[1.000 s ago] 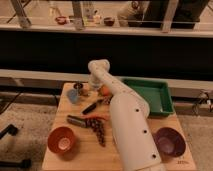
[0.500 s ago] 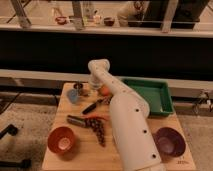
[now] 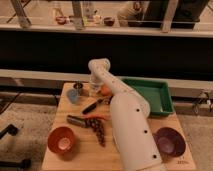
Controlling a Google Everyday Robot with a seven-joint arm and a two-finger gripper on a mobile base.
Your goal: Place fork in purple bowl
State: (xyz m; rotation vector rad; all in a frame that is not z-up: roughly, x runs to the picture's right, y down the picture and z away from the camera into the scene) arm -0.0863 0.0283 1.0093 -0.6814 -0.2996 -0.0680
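Near front right, glossy dark purple bowl (image 3: 169, 141), gripper (image 3: 93, 91) far back.

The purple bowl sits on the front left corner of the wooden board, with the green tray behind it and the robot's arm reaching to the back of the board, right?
Not quite. The camera view shows the purple bowl at the board's front right corner; the orange bowl is at front left. The green tray and the arm are as you say; the gripper is down among items at the back.

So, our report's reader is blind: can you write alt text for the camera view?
A white robot arm reaches across a wooden table, its gripper low at the far side by an orange. An orange bowl sits front left, a purple bowl front right.
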